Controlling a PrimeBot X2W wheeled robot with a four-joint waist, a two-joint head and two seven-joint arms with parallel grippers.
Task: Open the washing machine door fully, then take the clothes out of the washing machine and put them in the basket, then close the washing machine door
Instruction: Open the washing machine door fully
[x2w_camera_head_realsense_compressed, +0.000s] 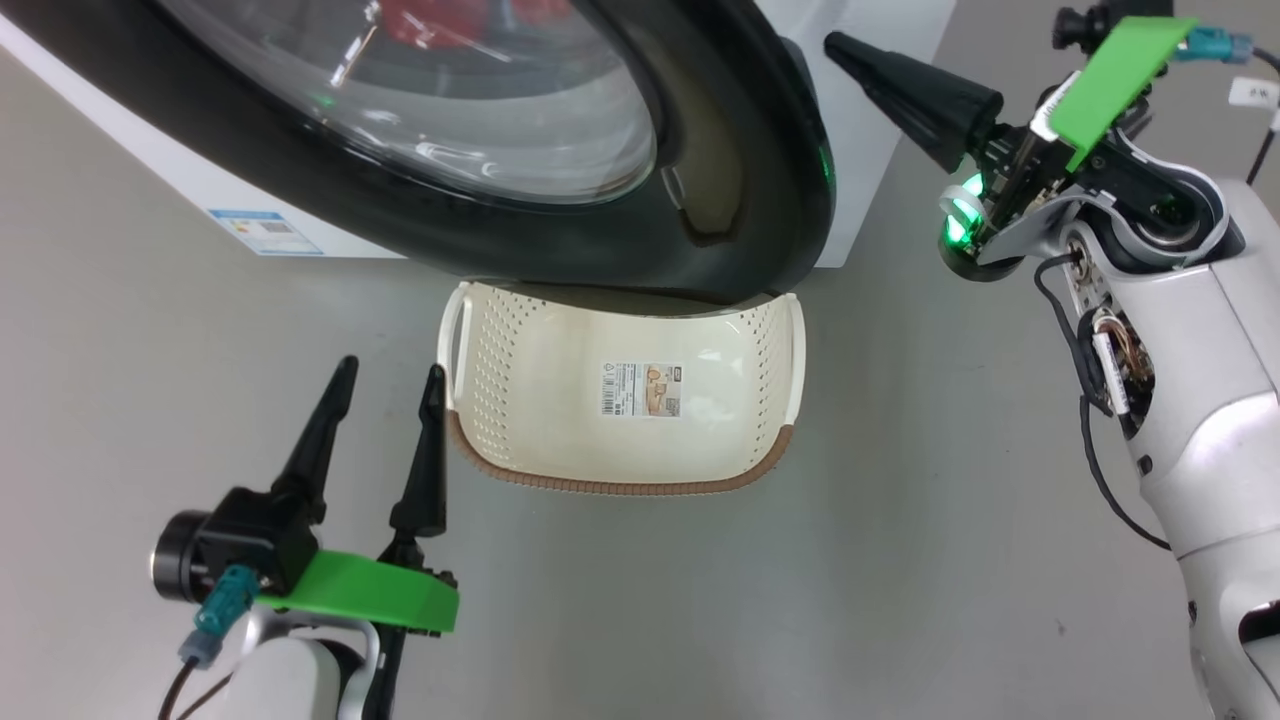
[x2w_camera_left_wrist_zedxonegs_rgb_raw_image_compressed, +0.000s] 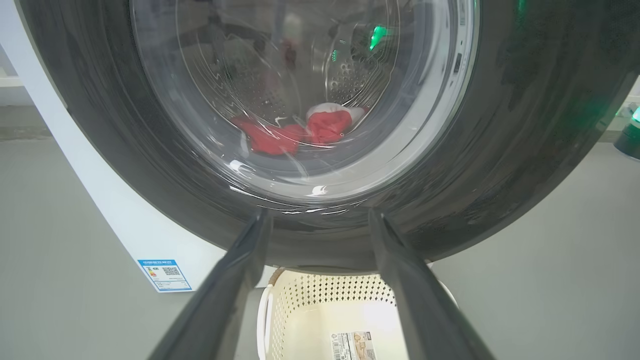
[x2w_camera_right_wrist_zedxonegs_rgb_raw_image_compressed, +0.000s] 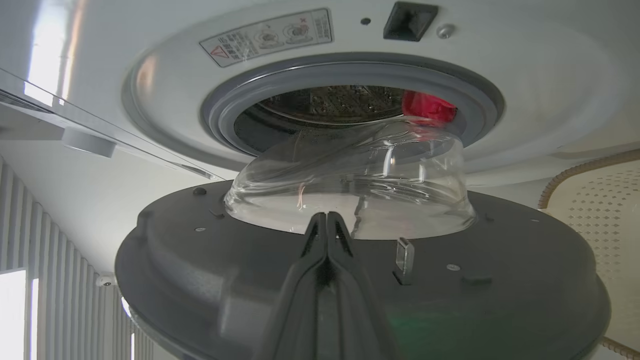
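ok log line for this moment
washing machine door ajar | clothes in drum | basket empty | left gripper open | right gripper shut, facing door's inner side

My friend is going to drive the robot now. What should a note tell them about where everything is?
Left gripper: open, empty, beside the basket.
Right gripper: shut, empty, tip near the washing machine door; contact unclear.
Done: door partly open.
The clothes lie inside the washing machine; basket empty, on the floor under the door.
Left: open door fully, move clothes to basket, close door.
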